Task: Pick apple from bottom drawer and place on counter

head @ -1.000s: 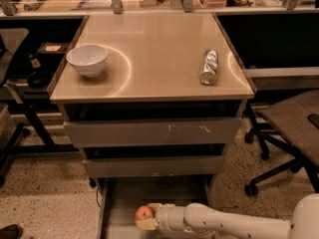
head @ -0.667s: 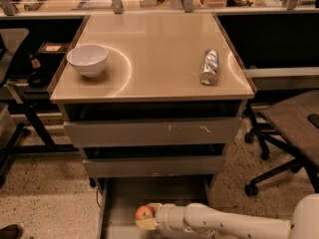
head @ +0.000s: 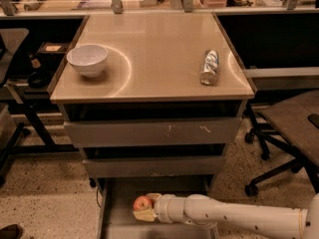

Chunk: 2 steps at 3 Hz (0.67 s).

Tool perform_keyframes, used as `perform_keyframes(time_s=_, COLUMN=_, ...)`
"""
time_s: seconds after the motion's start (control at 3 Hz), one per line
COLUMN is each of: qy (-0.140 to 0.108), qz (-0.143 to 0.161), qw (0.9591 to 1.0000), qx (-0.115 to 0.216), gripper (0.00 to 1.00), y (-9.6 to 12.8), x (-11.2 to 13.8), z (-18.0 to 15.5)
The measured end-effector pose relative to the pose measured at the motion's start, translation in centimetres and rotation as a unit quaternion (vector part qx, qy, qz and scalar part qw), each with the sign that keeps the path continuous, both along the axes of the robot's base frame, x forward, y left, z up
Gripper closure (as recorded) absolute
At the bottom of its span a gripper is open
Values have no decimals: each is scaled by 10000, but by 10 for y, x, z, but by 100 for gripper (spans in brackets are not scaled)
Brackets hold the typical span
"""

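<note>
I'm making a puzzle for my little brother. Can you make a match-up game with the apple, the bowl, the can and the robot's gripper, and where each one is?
Things:
1. apple
2. bowl
3. can
4. gripper

Places:
A. lying on its side on the right of the counter
B. at the end of the white arm, right at the apple
C. standing upright on the left of the counter
D. inside the open bottom drawer, at the gripper's tip

Pairs: 1-D, 2-C, 3-A, 4-B

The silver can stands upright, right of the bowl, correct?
No: the camera view shows the silver can lying on its side, right of the bowl. The gripper is at the apple in the bottom drawer.
</note>
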<state>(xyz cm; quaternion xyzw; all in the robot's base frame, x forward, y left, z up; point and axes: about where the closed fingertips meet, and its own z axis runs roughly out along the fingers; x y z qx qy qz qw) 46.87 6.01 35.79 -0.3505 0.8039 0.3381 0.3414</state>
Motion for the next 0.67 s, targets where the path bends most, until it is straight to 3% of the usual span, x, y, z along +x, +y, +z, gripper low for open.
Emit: perform_keyframes(time_s=0.67, qy=-168, qz=301, qw=9992, qx=-187, gripper=100, y=7, x=2, z=74)
